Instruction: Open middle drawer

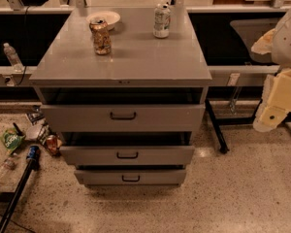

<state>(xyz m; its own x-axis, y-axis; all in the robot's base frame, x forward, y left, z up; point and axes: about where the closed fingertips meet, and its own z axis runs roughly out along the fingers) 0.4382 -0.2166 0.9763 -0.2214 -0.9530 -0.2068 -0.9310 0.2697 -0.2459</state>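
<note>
Biggest thing here is the speckled floor [242, 198], and sitting on it in the middle of the shot is a grey metal cabinet [121, 57] with a flat top and 3 drawer fronts stacked down its near face. The top drawer [77, 119] looks widest from this angle, the middle drawer [160, 155] sits right under it with its small black loop handle [127, 155] dead center, and the bottom drawer [97, 176] is lowest and nearest the floor. There's a dark strip above each front, so all 3 look at least a little pulled out. Off at the right edge, well apart from the cabinet and roughly level with the top drawer, hangs the robot's cream-colored gripper [270, 114], touching nothing; honestly can't tell from here whether it's spread or closed up. On the cabinet top there's a pale plate [110, 16] at the far side, a white can [161, 21] standing upright to its right, and a dented gold can [101, 37] just near of the plate. Left of the cabinet the floor has some litter: a green packet [10, 140], a red can [52, 143] on its side, and a black pole [14, 198] slanting across the near left corner. 1 clear bottle [12, 56] stands on the ledge at far left.
</note>
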